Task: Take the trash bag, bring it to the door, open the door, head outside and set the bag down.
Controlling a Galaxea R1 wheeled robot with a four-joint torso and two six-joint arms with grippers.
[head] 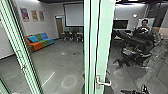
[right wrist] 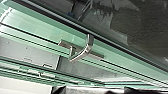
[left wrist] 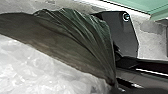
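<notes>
Grey flooring (head: 60,60) extends beneath a room with pale walls, viewed past green-tinted uprights and glass. Nearest, the left gripper (left wrist: 113,87) is clenched on the trash bag (left wrist: 82,45), whose dark green plastic is drawn into pleats that converge at the grip. The right gripper (head: 135,91) lies beyond the door's handle edge, lower than the metal door handle (head: 101,83); whether it is released or clenched cannot be told. The door (head: 102,52) presents a pale green upright, with the handle mounted low on its visible length. The right wrist view shows the same bent lever and its narrow backing plate.

Farther off, on the glass side past the door's handle edge, dark equipment (head: 137,46) occupies the floor, with 1 person (head: 143,29) behind it. A sofa (head: 37,46) in orange, green and blue, bearing a blue cushion (head: 33,39), stands along the floor's left edge; 3 pictures (head: 34,15) hang on the wall above. At the floor's far edge, chairs (head: 73,37) stand below a large pale screen (head: 74,15), and a brown door leaf (head: 59,28) stands to its left.
</notes>
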